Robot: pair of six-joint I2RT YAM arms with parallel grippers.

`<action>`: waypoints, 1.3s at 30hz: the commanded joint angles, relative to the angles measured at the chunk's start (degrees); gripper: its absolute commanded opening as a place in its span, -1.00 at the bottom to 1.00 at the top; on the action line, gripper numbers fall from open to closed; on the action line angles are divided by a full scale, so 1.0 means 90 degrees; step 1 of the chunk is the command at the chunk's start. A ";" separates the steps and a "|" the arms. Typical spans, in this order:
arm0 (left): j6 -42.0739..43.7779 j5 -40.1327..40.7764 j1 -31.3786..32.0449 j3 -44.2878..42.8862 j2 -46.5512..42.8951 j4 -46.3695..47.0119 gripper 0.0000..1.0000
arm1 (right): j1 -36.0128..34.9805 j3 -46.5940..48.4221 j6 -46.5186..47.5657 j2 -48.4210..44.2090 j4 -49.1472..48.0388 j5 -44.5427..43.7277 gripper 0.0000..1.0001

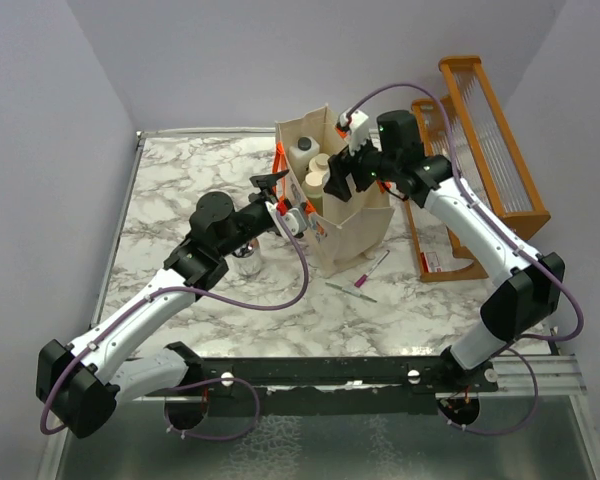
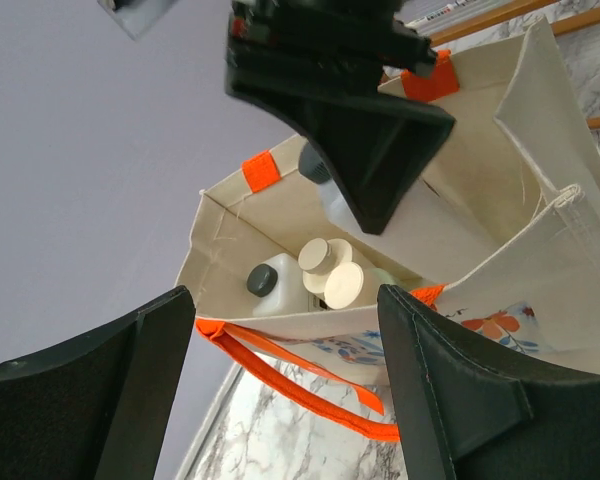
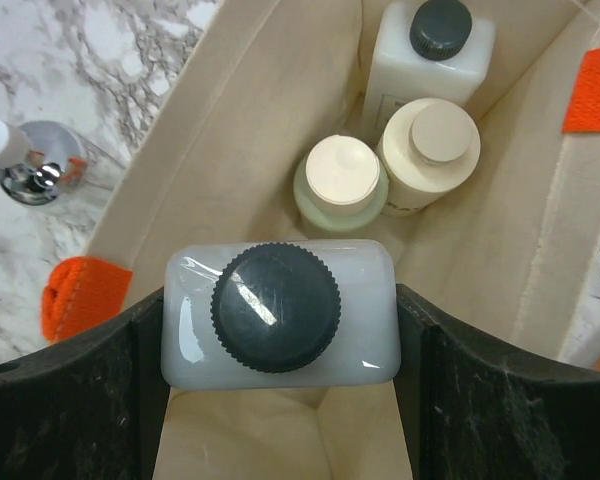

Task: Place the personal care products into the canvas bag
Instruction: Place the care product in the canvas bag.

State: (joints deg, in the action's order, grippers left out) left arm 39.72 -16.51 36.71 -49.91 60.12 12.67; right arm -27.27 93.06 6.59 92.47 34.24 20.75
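The right claw [image 3: 280,345] grips a white dark-capped bottle [image 3: 276,305] above the open canvas bag [image 1: 355,225] (three bottles [image 3: 430,150] stand inside); the left claw [image 2: 285,300] gapes open beside its rim.

**Marble tabletop: bag, rack, one bottle, two slim sticks**

The white, grey-veined marble table [image 1: 170,190] carries an upright beige canvas bag [image 1: 355,235] near its far middle. Left of the bag, apart from it, stands a short clear bottle with chrome cap [image 1: 246,263]. An orange wooden slatted rack [image 1: 480,180] sits at the right side. Just in front of the bag lie a pink stick [image 1: 371,270] and a grey stick [image 1: 351,292], near each other.
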 commanded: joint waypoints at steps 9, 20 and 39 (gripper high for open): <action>-0.0157 0.0247 -0.0036 -0.0010 0.0134 0.0091 0.54 | -0.0405 -0.1579 0.0504 -0.0605 -0.3273 -0.1262 -0.99; -0.0124 0.0341 -0.0049 -0.0118 0.0243 0.0028 0.53 | -0.0445 -0.2372 0.0167 -0.0383 -0.4610 -0.1459 -0.99; -0.0107 0.0350 -0.0055 -0.0073 0.0264 0.0145 0.54 | -0.0584 -0.2295 -0.0078 0.0275 -0.4394 -0.1773 -0.99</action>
State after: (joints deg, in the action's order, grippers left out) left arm 39.31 -14.31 36.45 -49.91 63.00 12.34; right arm -32.05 69.80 7.03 95.46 1.48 6.55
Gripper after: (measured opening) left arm 0.766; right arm 0.747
